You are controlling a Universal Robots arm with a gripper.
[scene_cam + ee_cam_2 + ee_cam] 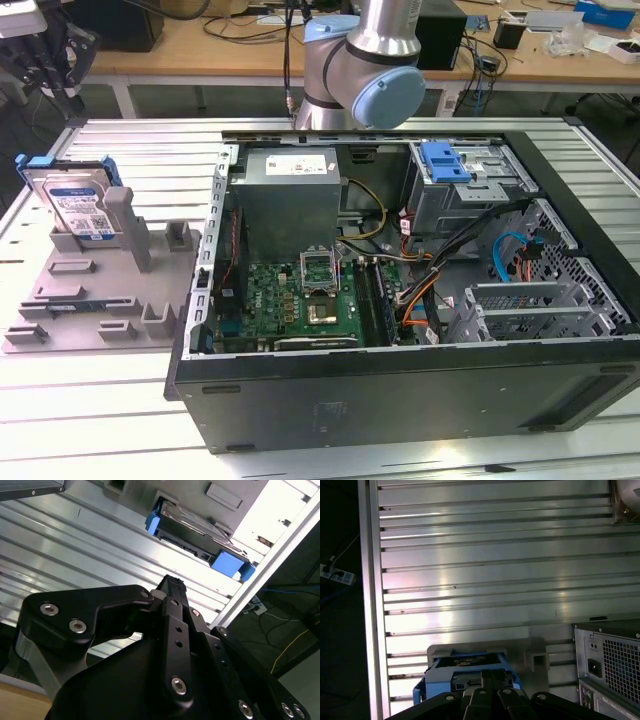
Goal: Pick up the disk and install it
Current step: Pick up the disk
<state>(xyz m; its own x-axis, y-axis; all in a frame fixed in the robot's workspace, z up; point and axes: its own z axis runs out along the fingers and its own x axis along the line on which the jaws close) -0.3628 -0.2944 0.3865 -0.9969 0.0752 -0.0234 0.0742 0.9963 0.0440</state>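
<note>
Pincer [491, 676] pads lie pressed together with nothing between them, hanging over the disk [465, 666] without touching it. The disk stands on edge, leaning back in a grey holder [100, 290] near the edge of the ribbed aluminium desk [150, 150] at the exterior view's left, well apart from the open computer case [400, 400].

In the second wrist view the black fingers meet at a single tip, and beyond them lies the disk's narrow edge, with the blue carrier bracket at both ends. The first wrist view looks down on the bracket's top just past the fingertips, with the case's perforated rear panel beside it. The exterior view gives the disk's white-and-blue label, the case's motherboard [300, 300], its grey power supply [290, 195] and the drive cage [470, 185].
</note>
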